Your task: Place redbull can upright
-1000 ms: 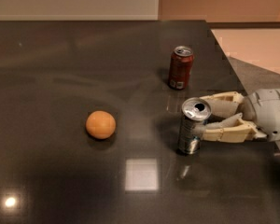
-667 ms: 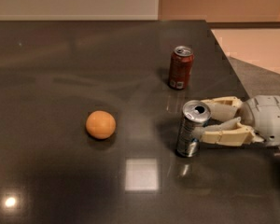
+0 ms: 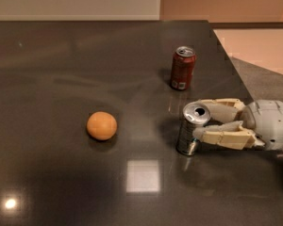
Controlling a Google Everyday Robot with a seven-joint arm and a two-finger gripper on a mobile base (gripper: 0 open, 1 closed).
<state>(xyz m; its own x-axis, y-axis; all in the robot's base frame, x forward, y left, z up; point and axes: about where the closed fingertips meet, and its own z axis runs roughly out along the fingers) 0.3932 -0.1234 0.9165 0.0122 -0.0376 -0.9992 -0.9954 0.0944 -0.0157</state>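
Note:
The redbull can [image 3: 189,134] stands upright on the dark table [image 3: 61,69], right of centre. It looks silver-grey from here, and its open silver top faces the camera. My gripper [image 3: 198,119] reaches in from the right edge with its cream fingers [image 3: 224,138] on either side of the can's upper part. One finger passes behind the can and one in front. The can's base rests on the table.
A shorter dark-red soda can [image 3: 183,68] stands upright just behind the redbull can. An orange [image 3: 102,125] lies to the left, mid-table. The table's right edge [image 3: 236,74] runs close behind my gripper, with light floor beyond it.
My gripper's wrist has sunk slightly and shifted a little. The redbull can stays upright in the same spot between the fingers.

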